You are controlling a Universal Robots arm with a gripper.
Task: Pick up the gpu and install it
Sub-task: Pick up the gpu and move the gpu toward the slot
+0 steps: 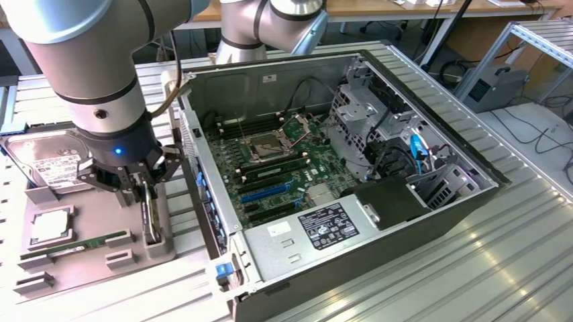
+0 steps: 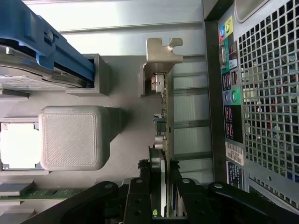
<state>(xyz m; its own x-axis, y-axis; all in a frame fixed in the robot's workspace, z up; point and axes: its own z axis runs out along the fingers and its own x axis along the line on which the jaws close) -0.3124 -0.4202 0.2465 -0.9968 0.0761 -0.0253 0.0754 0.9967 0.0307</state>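
The gpu (image 1: 154,218) is a thin dark card standing on edge in a grey holder at the tray's side nearest the computer case. In the wrist view the gpu (image 2: 164,116) runs from its silver bracket (image 2: 161,53) down between my fingers. My gripper (image 1: 147,201) reaches down over the card from above, and my gripper (image 2: 162,170) has its black fingers pressed against both faces of the card's edge, shut on it. The card still sits in its holder. The open computer case (image 1: 358,168) lies just to the exterior view's right, with blue slots (image 1: 264,193) on its motherboard.
The grey tray (image 1: 90,201) also carries a hard drive (image 1: 49,164), a CPU (image 1: 51,227) and a green RAM stick (image 1: 76,247). The case's rear panel (image 2: 266,93) stands close beside the card. A second robot arm (image 1: 268,27) rises behind the case.
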